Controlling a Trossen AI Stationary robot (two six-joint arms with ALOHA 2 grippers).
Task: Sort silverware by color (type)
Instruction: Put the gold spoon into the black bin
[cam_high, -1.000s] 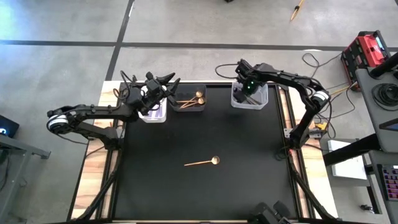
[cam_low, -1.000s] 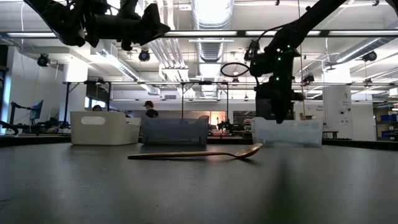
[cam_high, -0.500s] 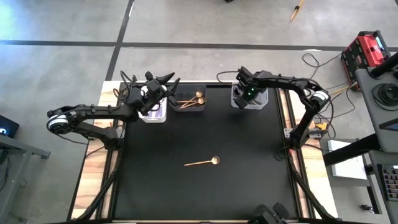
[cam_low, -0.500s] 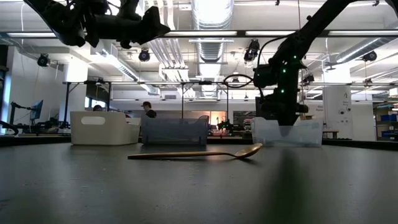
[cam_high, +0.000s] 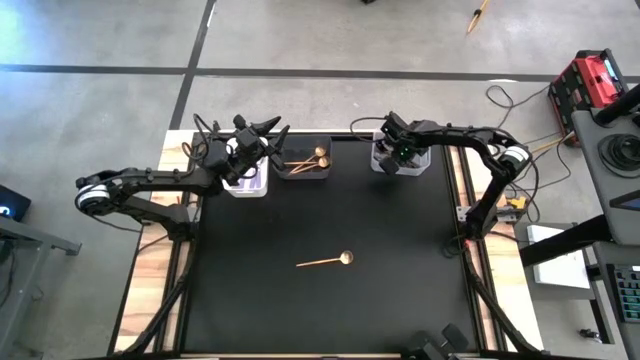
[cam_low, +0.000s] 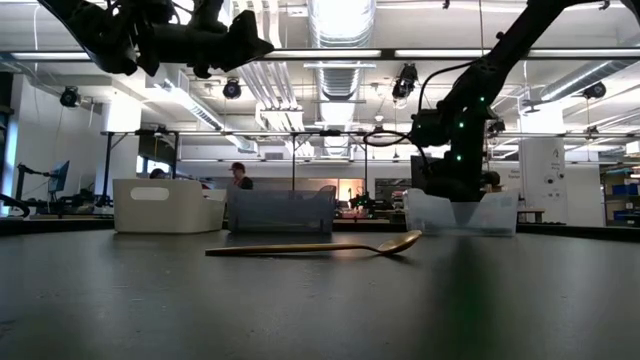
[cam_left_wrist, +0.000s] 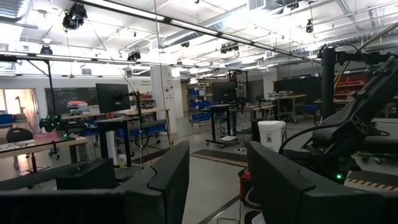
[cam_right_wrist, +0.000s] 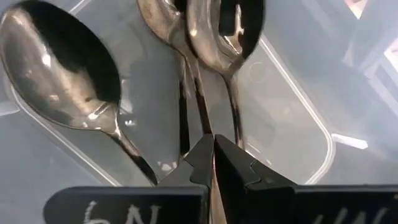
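I have the right gripper (cam_high: 398, 152) down inside the clear bin (cam_high: 384, 163) at the far right of the tabletop (cam_high: 320, 300), fingers pressed shut with nothing visibly between them, over three silver spoons (cam_right_wrist: 62, 68). My left gripper (cam_high: 268, 128) hangs parted and empty above the white bin (cam_high: 248, 186). One gold spoon (cam_high: 325, 261) lies mid-tabletop; two more (cam_high: 308, 158) sit in the dark bin (cam_high: 304, 174).

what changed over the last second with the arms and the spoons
The right gripper dropped from above the clear plastic bin down into it, its fingers pinched shut among the silver spoons; whether it grips one is unclear. The left gripper stayed open above the white bin, and the gold spoon on the black mat never moved.
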